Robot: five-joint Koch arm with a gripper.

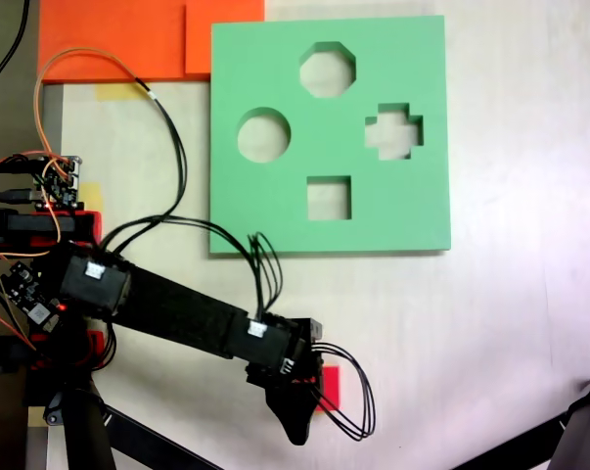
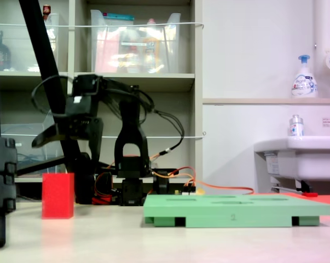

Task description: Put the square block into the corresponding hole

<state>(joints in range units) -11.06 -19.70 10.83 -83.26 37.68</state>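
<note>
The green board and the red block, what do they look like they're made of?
The green board looks like thick foam: matte, uniform colour, cleanly cut holes. The red block has flat matte faces, perhaps painted wood, plastic or foam; the pictures leave that open.

A pale wood-grain table carries everything. In the first exterior view, the green foam board lies flat toward twelve o'clock, an orange sheet touching its corner at eleven. The square block rests on the tabletop near six o'clock, well apart from the board. The arm's base stands at nine o'clock.
</note>
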